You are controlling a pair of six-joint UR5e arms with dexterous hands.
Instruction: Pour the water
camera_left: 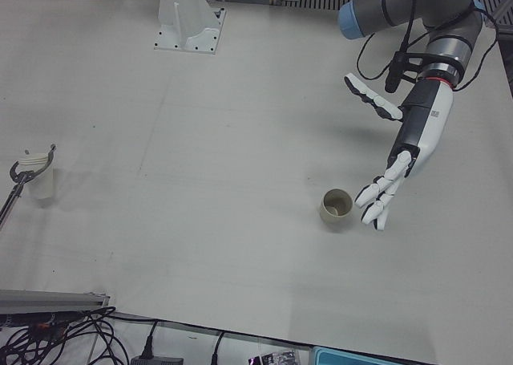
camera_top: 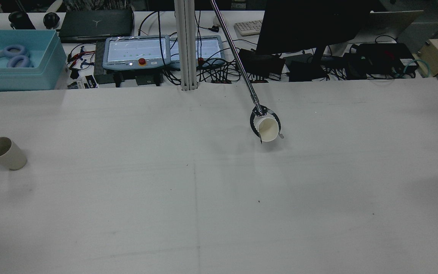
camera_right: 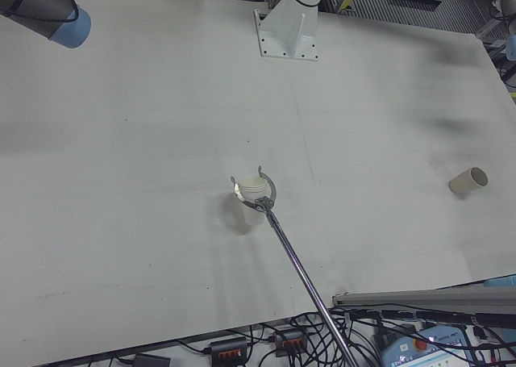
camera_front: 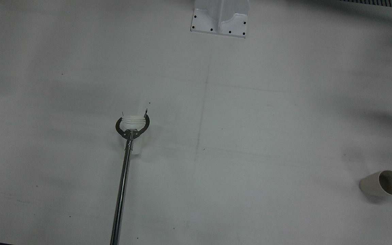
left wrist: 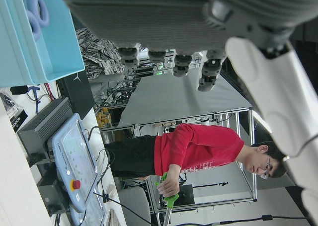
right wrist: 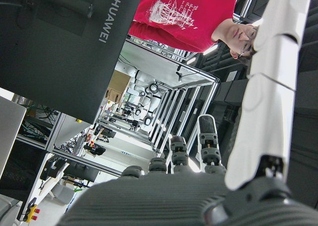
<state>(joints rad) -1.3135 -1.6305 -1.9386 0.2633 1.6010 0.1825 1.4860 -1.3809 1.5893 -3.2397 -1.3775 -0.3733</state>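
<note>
Barely starting: left hand (camera_left: 398, 168) hovering open and empty just beside the grey cup (camera_left: 336, 208), white cup (camera_left: 40, 178) sitting well apart, right hand's (right wrist: 208, 186) fingers spread, holding nothing, pouring remaining

White counter (camera_left: 240, 100), broad and mostly bare. Left hand (camera_left: 401, 160), white with black joints, hangs over the counter's right part, fingers (camera_left: 375, 200) spread and pointing down, holding nothing. Small beige cylindrical cup (camera_left: 337, 208) stands upright just beside those fingers, apart from them. Far left edge: white ribbed paper cup (camera_left: 38, 179) ringed by the metal claw of a reaching pole (camera_left: 18, 176). White arm pedestal (camera_left: 189, 22) at top.
</note>
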